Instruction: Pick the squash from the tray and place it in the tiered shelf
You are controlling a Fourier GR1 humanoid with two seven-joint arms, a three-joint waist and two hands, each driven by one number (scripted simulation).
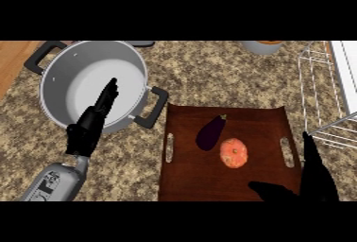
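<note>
An orange squash [234, 153] lies on the brown tray [195, 184] in the middle of the counter, next to a dark purple eggplant [210, 133]. The white wire tiered shelf [322, 97] stands at the right edge. My right hand [315, 182] is at the tray's lower right corner, open, fingers straight and pointing up, thumb out to the left, apart from the squash. My left hand [92, 123] is open with straight fingers raised in front of the pot, holding nothing.
A large grey pot [90, 80] with black handles stands at the left, its near handle close to the tray's top left corner. A pale cup [263, 46] with something orange sits at the back edge. Wooden surface shows at the far left.
</note>
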